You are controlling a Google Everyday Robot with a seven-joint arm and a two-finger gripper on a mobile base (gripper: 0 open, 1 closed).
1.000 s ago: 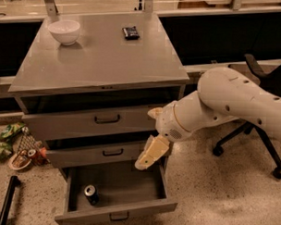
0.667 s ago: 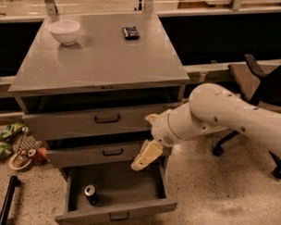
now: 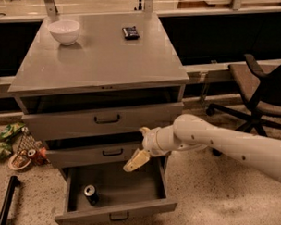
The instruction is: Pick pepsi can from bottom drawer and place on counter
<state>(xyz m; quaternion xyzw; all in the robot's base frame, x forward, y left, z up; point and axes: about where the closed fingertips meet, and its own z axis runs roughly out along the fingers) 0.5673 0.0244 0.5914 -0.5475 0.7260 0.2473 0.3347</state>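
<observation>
Camera view. Drawer (image 3: 123,210) stands open, lower centre of frame. Can (image 3: 91,194) stands upright inside it, at the lower left of the drawer floor, near the front panel. Gripper (image 3: 136,160) hangs above the drawer's right half, just in front of the middle drawer, pointing down-left, well apart from the can. It is fully open; it has no hold on the can. Arm (image 3: 218,142) enters from the right edge. Counter (image 3: 105,62) carries a bowl (image 3: 64,31) upper left and a packet (image 3: 131,32) top centre.
</observation>
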